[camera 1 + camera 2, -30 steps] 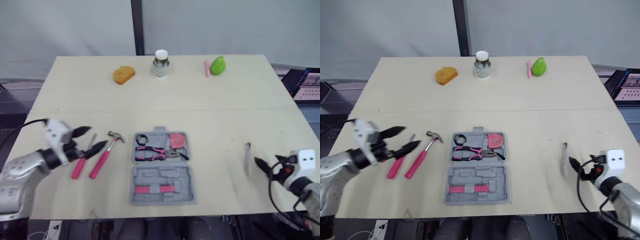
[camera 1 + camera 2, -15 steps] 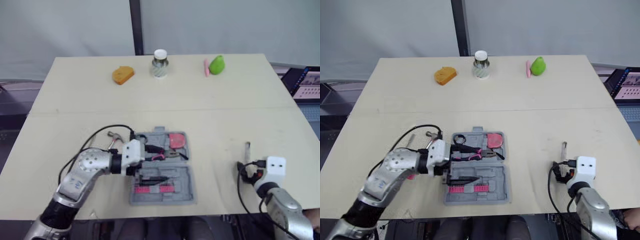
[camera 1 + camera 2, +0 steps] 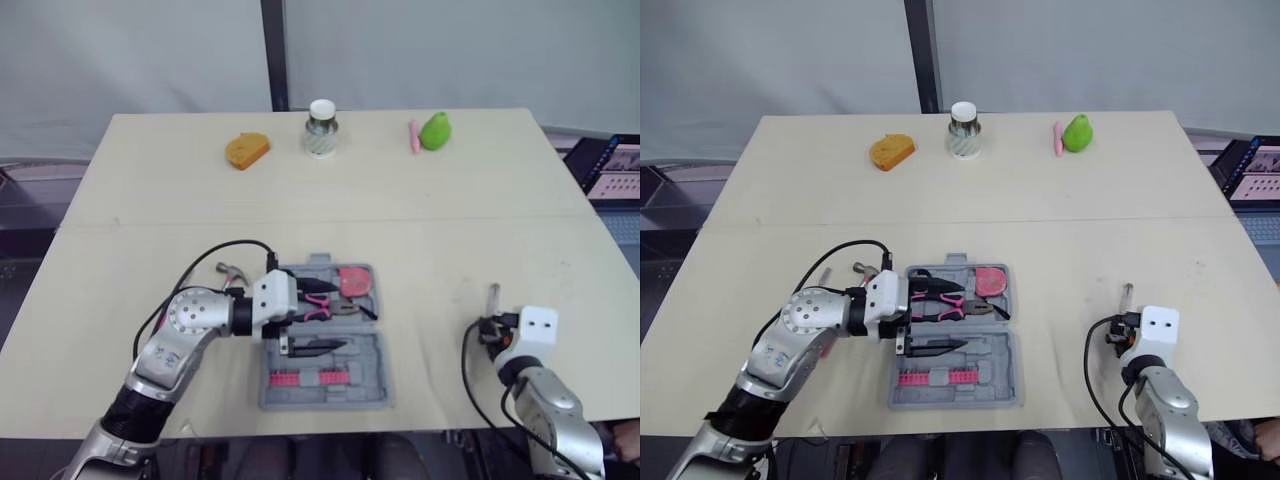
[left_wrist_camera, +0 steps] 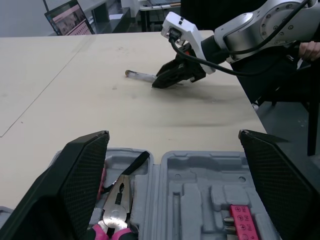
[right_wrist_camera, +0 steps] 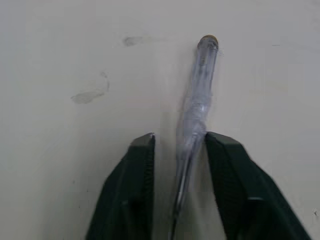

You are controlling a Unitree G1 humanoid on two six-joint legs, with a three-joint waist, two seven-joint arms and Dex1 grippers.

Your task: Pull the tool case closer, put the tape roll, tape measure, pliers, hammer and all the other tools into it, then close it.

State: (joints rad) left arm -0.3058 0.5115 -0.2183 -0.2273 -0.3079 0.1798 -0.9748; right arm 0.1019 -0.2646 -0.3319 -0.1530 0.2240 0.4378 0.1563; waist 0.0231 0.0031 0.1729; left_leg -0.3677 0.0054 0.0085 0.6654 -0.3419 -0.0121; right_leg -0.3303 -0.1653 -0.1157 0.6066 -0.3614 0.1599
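Two of the named tools, the pliers [image 4: 116, 205] and tape measure [image 3: 354, 281], already lie in the open tool case [image 3: 372, 362], which sits near the front edge of the table [image 3: 450, 200]. The left jaws hang wide over the case, holding nothing. The hammer [image 3: 228, 270] lies just left of it, unpacked. The right jaws stand narrow, straddling the clear screwdriver [image 5: 200, 90], seemingly not yet clamped. I judge the hammer, screwdriver and closing remain

L gripper [image 3: 955, 315] reaching inward, elbow bent, jaws spread wide. R gripper [image 5: 177, 142] held low, jaws narrowly parted, approx. parallel.
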